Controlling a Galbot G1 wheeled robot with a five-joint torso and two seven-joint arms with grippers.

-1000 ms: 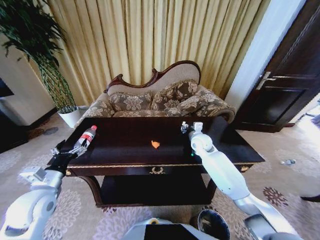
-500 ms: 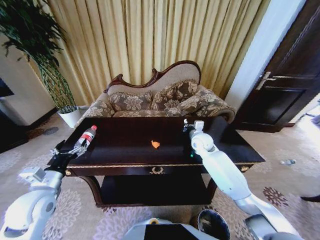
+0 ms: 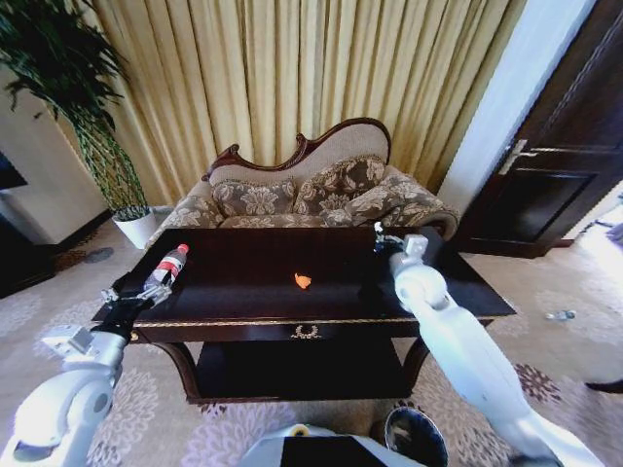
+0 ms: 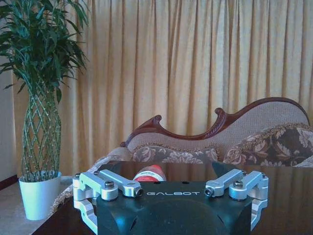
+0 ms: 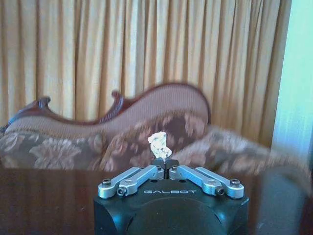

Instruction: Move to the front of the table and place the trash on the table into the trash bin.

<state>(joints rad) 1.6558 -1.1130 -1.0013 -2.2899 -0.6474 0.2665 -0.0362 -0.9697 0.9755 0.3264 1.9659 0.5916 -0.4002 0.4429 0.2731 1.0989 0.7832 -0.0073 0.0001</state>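
"GALBOT" is printed in pale letters on both gripper housings in the wrist views; the bottle's point(image 3: 167, 266) red label carries no writing I can read. Three pieces of trash show: one bottle lying near the table's point(image 3: 467, 292) left end, one orange scrap point(image 3: 303, 281) near the middle of the top, and one white scrap point(image 5: 159, 144). The right gripper point(image 5: 164, 163) has its fingers pressed together on the white scrap, a pinch the right wrist view makes plain, while the head view shows that gripper point(image 3: 386, 236) raised above the table's right part. The left gripper point(image 4: 171, 188) stands spread wide just short of the bottle point(image 4: 149, 174), low at the table's left edge. One bin point(image 3: 416, 435) sits on the carpet before the table.
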